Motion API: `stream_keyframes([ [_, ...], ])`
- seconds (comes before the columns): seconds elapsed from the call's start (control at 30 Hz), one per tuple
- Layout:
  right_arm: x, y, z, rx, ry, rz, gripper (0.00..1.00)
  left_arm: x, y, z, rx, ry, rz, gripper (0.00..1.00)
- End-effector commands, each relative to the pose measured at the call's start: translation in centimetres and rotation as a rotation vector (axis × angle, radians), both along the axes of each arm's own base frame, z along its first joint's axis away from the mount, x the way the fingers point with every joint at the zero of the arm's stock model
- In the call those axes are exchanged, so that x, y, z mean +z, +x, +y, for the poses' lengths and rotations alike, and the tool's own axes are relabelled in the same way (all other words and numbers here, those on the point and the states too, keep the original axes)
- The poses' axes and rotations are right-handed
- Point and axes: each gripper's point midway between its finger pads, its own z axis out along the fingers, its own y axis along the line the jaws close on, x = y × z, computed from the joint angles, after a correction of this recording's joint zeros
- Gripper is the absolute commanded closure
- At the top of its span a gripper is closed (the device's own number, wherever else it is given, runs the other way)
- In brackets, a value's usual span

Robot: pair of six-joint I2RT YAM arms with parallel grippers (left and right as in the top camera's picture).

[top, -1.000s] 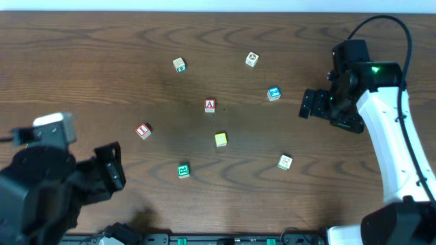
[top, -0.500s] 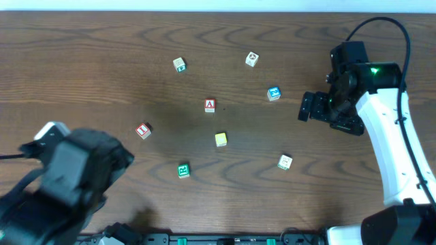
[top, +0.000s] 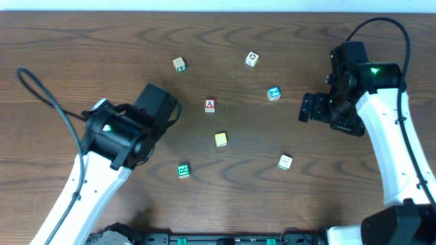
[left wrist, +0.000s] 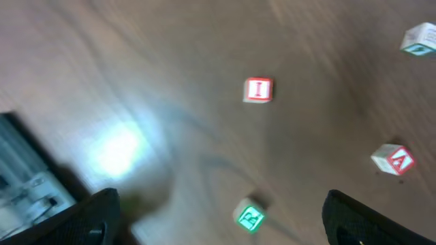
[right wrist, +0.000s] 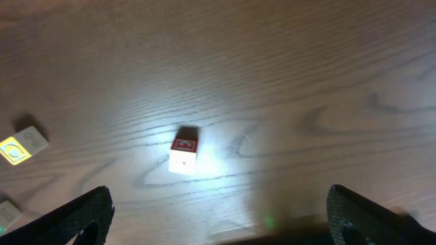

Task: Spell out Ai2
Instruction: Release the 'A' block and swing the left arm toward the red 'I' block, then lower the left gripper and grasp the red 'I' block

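Three lettered cubes sit scattered, far from any row, on the wooden desk (top: 82,41) while both arms hang above it with nothing in their grasp. We find the left fingers (left wrist: 221,199) spread wide and empty. From their own camera the red-framed I cube (left wrist: 258,89) lies straight ahead of them, well apart, roughly on the line midway between the two tips. The red-framed A cube (top: 210,105) rests ahead of the right-hand tip of that pair, also well apart. A green cube (left wrist: 249,218) lies closest, between the two tips as that camera sees it. From overhead the left arm covers the I cube, so we cannot place it there. The right fingers (top: 304,109) are likewise splayed and hold nothing. The blue-framed 2 cube (top: 274,93) lies near them, just off their tips toward the desk's middle, not touching. A yellow cube (top: 221,139) sits well apart from the right fingers, farther off than the 2 cube. All three task cubes rest flat on the desk, each apart from the others, letter faces up.
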Motion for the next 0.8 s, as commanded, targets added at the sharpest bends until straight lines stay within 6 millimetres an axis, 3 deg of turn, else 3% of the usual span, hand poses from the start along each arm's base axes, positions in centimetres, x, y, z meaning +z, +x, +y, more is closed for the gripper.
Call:
stream_keyframes([
  [0.0,0.2,-0.3,-0.5,0.018,-0.041,-0.003,0.01,-2.2,-0.1,-0.1,-0.051,0.013,0.057,0.04],
  [0.13,0.3,-0.4,-0.8,0.016,-0.057,0.000,0.01,-5.5,-0.4,0.8,-0.016,-0.007,0.114,0.05],
  [0.23,0.3,-0.4,-0.8,0.016,-0.057,0.000,0.01,-7.6,0.5,0.7,-0.077,-0.073,0.132,0.04],
  [0.47,0.3,-0.4,-0.8,0.016,-0.057,-0.002,0.01,-10.3,1.4,3.1,-0.017,-0.119,0.127,0.05],
  [0.77,0.3,-0.2,-0.8,0.016,-0.057,-0.008,0.01,-14.3,4.0,1.1,-0.090,-0.233,0.093,0.05],
])
